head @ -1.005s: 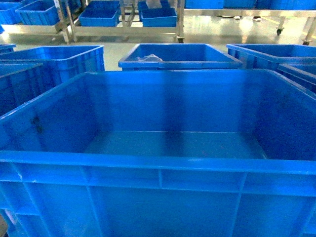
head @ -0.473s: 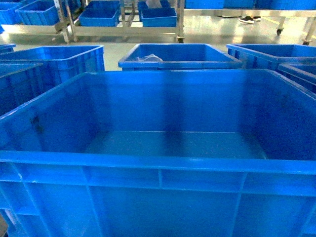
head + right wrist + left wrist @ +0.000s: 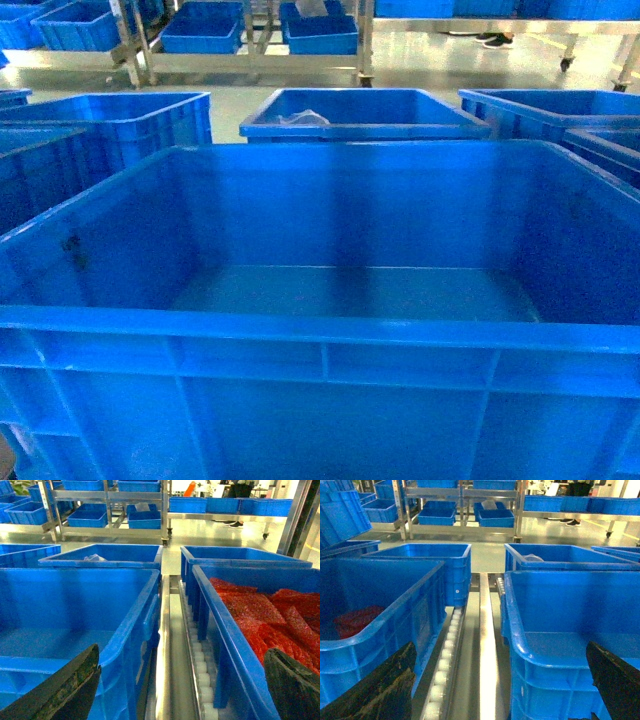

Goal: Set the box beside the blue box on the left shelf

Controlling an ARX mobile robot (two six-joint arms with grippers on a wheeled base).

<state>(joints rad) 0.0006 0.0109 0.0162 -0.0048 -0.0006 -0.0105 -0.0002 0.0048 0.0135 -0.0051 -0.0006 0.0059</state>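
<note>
Both the left gripper (image 3: pixel 500 680) and right gripper (image 3: pixel 182 685) stand spread wide, grasping nothing, flanking the big near crate (image 3: pixel 320 330); the far shelf (image 3: pixel 250 60) seemingly awaits, so whichever box applies needs gripping.

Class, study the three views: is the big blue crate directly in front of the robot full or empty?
Empty. The head view looks straight into the crate and shows only its bare blue floor and walls.
</note>
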